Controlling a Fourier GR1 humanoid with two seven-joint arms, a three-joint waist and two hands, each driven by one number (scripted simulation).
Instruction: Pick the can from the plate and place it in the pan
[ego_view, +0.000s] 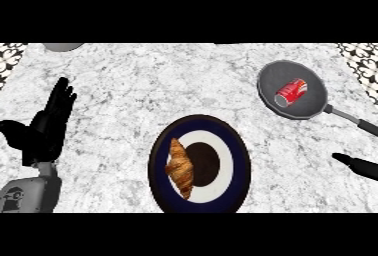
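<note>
A red can lies on its side inside the grey pan at the upper right of the counter. The pan's dark handle runs toward the right edge. A dark blue and white plate sits at the centre bottom, with a croissant on its left half. My left hand rests open at the left edge, fingers straight and pointing up. Only a dark fingertip of my right hand shows at the right edge, below the pan's handle and apart from the can.
A grey round object is cut off at the counter's top left. Patterned tile shows at the top corners beyond the marble counter.
</note>
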